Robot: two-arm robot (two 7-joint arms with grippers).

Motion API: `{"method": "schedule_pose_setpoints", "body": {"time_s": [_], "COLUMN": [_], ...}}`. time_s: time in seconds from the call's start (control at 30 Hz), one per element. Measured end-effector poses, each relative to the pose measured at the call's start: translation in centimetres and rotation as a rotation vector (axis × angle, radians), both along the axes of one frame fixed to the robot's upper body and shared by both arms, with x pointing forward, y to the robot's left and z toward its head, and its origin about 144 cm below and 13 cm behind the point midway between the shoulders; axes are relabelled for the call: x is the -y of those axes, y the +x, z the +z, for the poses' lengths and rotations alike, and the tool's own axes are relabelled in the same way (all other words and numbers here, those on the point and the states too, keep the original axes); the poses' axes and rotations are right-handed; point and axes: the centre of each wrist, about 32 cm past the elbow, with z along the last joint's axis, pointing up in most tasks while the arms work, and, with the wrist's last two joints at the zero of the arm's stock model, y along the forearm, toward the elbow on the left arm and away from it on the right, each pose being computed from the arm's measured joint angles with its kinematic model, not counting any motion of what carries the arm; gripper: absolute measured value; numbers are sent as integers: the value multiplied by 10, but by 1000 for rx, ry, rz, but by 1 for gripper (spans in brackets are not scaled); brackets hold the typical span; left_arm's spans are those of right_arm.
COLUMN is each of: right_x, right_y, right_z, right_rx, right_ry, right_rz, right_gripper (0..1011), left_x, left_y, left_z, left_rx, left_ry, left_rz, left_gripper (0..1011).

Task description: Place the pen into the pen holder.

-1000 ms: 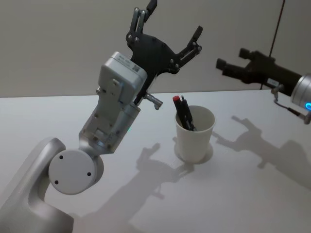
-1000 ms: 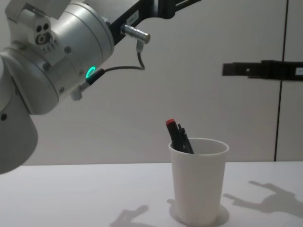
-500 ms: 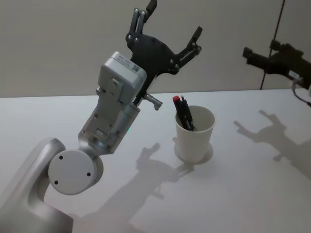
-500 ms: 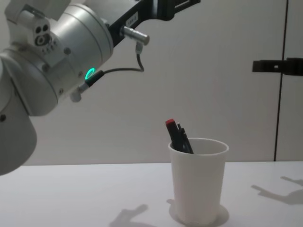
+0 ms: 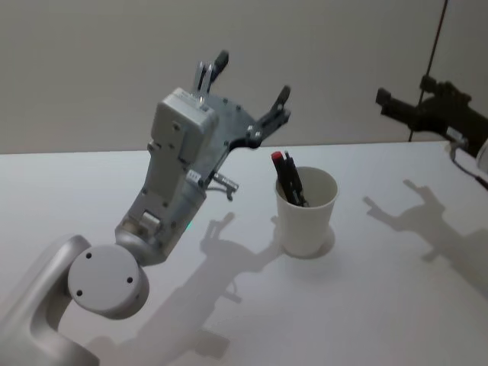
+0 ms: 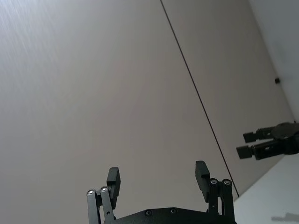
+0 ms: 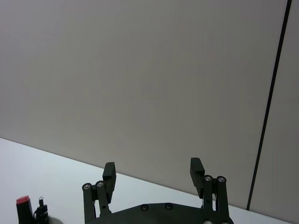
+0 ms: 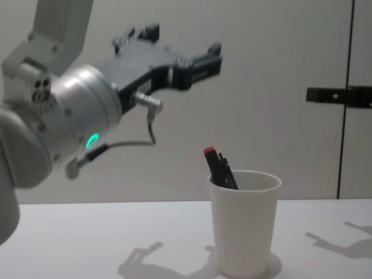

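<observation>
The pen holder [image 5: 306, 215] [image 8: 244, 229] is a white paper cup standing upright on the white table. A black pen with a red cap [image 5: 282, 169] [image 8: 215, 164] leans inside it beside another dark pen, both poking above the rim. The red cap [image 7: 22, 201] also shows in the right wrist view. My left gripper [image 5: 252, 76] [image 8: 183, 39] [image 6: 158, 171] hangs open and empty in the air, up and to the left of the cup. My right gripper [image 5: 404, 90] [image 8: 314, 93] [image 7: 153, 166] is open and empty, high at the far right, well away from the cup.
The white table [image 5: 366, 305] lies bare around the cup, marked by arm shadows. A pale wall with a dark vertical seam [image 5: 436, 46] stands behind it. The left arm's grey body [image 5: 171, 183] leans over the table's left half.
My left gripper has tipped forward and come down, ending closer to the cup's height. My right gripper has drawn back to the right, away from the cup. Cup and pens have stayed put.
</observation>
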Motion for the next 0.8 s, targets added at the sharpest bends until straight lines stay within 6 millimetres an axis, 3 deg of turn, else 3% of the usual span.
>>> {"method": "schedule_pose_setpoints", "body": {"time_s": [0.5, 0.8], "right_x": [-20, -31], "right_y": [-33, -55], "right_z": [-32, -48], "right_rx": [29, 48], "right_ry": [-25, -37], "right_rz": [-48, -83], "right_gripper": [1002, 1001], "left_x": [-19, -22], "left_y": [-5, -6], "left_z": [-25, -29], "left_rx": [-268, -308], "left_ry": [37, 44], "left_rz": [71, 82], "left_gripper": [1001, 1001]}}
